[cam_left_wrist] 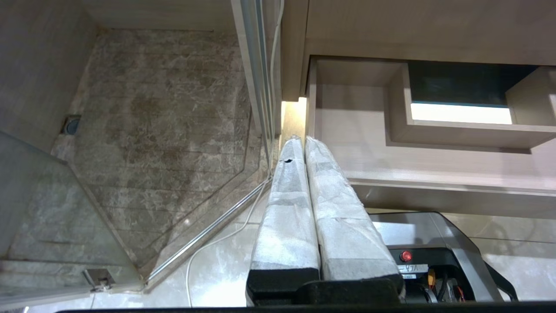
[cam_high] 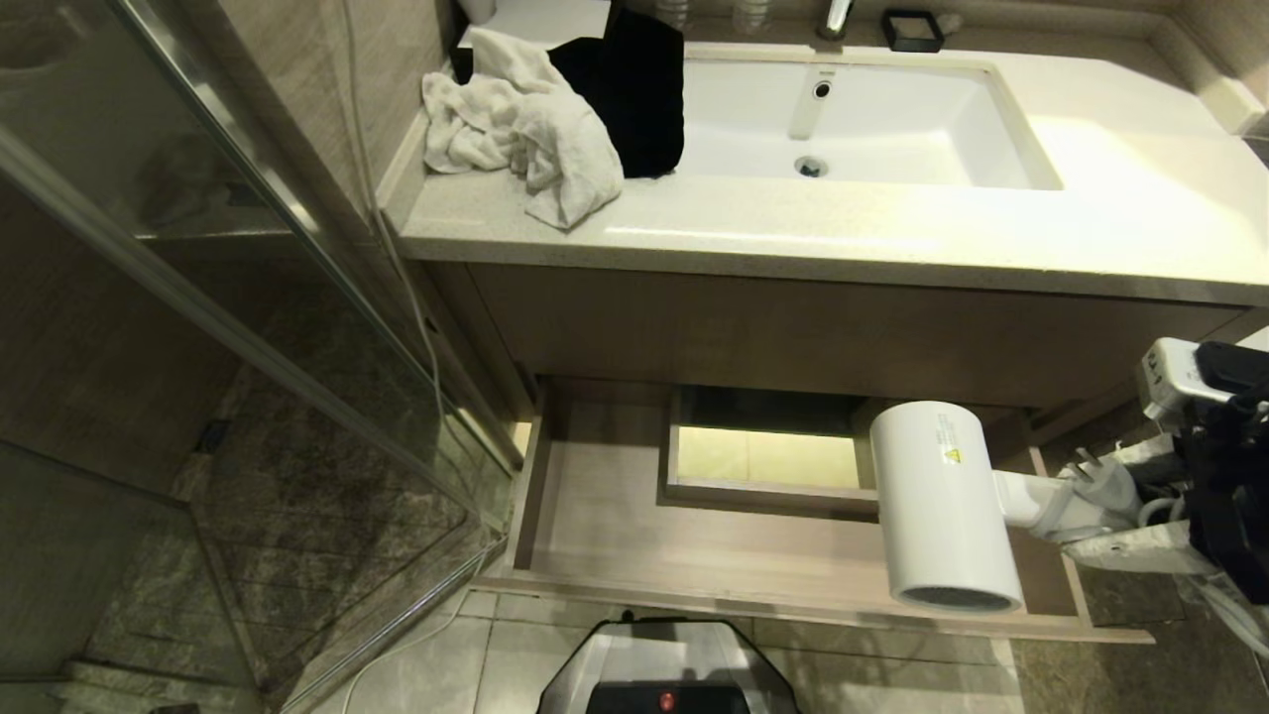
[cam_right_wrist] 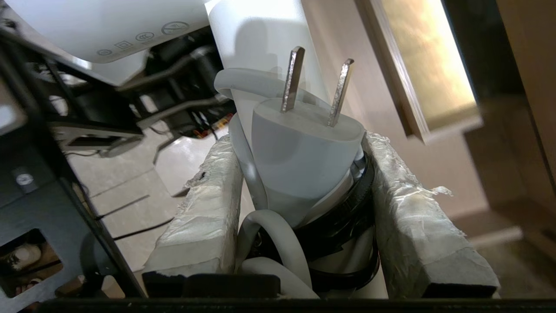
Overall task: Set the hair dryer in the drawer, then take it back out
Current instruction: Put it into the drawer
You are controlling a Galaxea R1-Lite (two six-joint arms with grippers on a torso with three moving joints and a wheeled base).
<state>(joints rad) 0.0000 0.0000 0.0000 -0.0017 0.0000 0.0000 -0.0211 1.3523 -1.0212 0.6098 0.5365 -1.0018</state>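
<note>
1. Hair dryer [cam_high: 942, 506] is held above the right part of the open drawer [cam_high: 615, 535], its thick white barrel pointing toward the drawer's front edge and its slim handle reaching off to the right.
2. The handle, the bundled cord and the plug [cam_right_wrist: 304, 148] are clamped between the padded fingers [cam_right_wrist: 204, 208] of the right gripper [cam_right_wrist: 299, 204], as is seen in the right wrist view; the plug's two prongs stick out past the fingertips.
3. In the head view the right gripper [cam_high: 1120, 516] is seen at the right edge, beside the drawer's right end.
4. The drawer is pulled out below the vanity's taller wood-grain panel [cam_high: 793, 327]; a boxed notch [cam_high: 763, 456] is seen at its back, just left of the barrel.
5. The left gripper [cam_left_wrist: 306, 143] is seen only in the left wrist view, its wrapped fingers pressed together with nothing between them, near the drawer's left front corner and above the floor.
6. A white towel [cam_high: 516, 129] is crumpled on the countertop [cam_high: 892, 228], to the left of the sink [cam_high: 853, 119].
</note>
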